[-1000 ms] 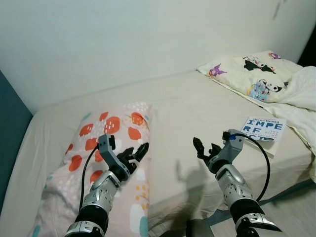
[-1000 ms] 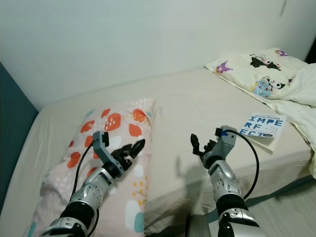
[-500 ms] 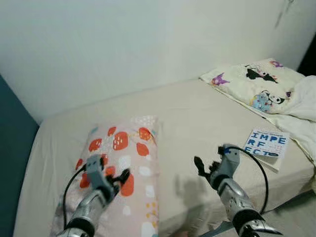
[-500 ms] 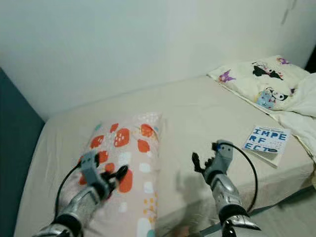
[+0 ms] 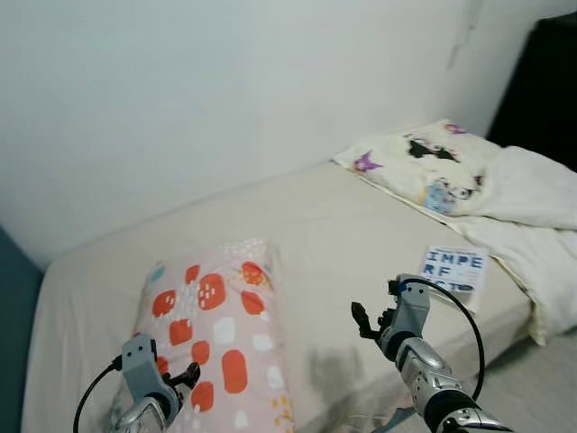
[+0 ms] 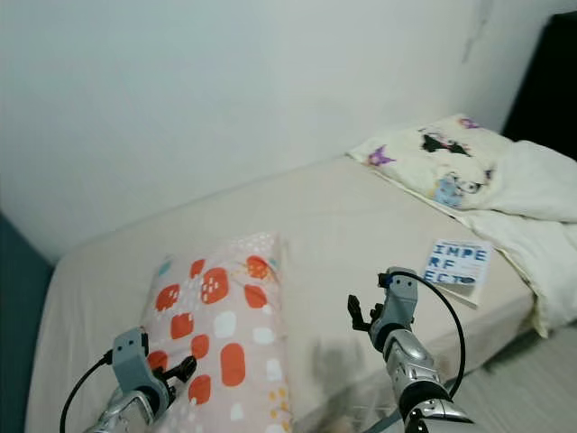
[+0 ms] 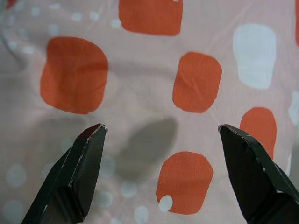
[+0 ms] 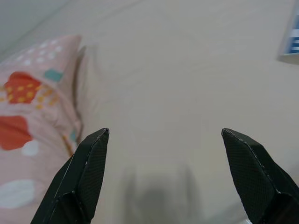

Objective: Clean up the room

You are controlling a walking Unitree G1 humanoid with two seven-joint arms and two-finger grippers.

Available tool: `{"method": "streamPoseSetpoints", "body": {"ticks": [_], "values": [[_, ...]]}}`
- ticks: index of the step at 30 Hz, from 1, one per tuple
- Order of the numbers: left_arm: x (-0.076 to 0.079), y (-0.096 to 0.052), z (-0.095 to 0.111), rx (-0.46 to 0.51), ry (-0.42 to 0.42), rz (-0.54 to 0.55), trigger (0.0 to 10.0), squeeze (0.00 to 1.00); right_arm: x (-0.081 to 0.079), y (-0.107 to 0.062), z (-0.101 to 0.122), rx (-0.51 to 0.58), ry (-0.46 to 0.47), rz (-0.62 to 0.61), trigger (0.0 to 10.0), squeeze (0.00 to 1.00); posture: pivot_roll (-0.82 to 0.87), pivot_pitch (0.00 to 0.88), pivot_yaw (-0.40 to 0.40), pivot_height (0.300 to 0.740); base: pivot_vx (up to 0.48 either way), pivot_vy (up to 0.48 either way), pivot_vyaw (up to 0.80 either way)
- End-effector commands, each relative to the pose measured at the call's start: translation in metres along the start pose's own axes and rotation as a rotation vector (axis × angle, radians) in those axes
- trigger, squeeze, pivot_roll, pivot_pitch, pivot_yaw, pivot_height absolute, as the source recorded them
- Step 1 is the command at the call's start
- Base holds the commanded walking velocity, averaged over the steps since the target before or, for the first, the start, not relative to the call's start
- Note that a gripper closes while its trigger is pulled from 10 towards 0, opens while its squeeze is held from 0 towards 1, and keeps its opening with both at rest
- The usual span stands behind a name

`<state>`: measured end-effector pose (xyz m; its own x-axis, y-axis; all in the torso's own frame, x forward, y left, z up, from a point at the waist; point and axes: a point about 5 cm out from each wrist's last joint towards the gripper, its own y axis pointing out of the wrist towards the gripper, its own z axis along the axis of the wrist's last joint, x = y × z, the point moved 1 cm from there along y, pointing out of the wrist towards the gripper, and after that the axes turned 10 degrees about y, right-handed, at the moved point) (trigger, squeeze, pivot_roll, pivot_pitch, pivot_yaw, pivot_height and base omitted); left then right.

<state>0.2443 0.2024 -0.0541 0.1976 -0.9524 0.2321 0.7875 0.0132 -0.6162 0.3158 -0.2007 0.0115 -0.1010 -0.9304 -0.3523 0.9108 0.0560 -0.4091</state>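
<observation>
l tool (image 7: pixel 161 135) spread wide just over pink pillow (image 5: pixel 212 316); r tool (image 8: pixel 166 140) gaping over bed (image 5: pixel 343 216).

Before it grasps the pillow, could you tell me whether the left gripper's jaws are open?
Open: the left gripper hovers over the spotted pillow, jaws spread wide apart.

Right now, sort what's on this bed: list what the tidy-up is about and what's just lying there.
For the job:
pink spotted pillow, under the open left hand
book near the bed's edge
open right hand, over bare sheet

Just lying about:
cartoon pillow
white duvet
</observation>
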Motion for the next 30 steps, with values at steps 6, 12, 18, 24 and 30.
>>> {"method": "streamPoseSetpoints", "body": {"ticks": [6, 12, 18, 24, 30], "values": [[-0.006, -0.005, -0.015, -0.052, 0.031, 0.008, 10.0, 0.00, -0.001, -0.003, -0.008, -0.007, -0.070, 0.024, 10.0, 0.00, -0.12, 0.000, 0.045, 0.739, 0.000, 0.000, 0.36], [-0.003, -0.004, -0.016, -0.062, 0.066, 0.003, 10.0, 0.00, -0.001, -0.005, -0.016, -0.034, -0.070, 0.041, 10.0, 0.00, -0.12, 0.000, 0.042, 0.739, 0.000, 0.000, 0.72], [0.000, -0.004, -0.018, -0.071, 0.112, -0.013, 10.0, 0.00, 0.000, -0.006, -0.019, -0.046, -0.076, 0.035, 10.0, 0.00, -0.12, 0.000, 0.042, 0.739, 0.000, 0.000, 0.72], [0.002, -0.005, -0.022, -0.090, 0.144, -0.002, 10.0, 0.00, 0.017, -0.019, -0.051, -0.175, -0.088, -0.048, 10.0, 0.00, -0.11, 0.000, 0.053, 0.739, 0.000, 0.000, 0.72], [0.007, -0.004, -0.025, -0.101, 0.214, -0.003, 10.0, 0.00, 0.033, -0.036, -0.082, -0.292, -0.078, -0.137, 10.0, 0.00, -0.11, 0.000, 0.046, 0.739, 0.000, 0.000, 0.72]]}}
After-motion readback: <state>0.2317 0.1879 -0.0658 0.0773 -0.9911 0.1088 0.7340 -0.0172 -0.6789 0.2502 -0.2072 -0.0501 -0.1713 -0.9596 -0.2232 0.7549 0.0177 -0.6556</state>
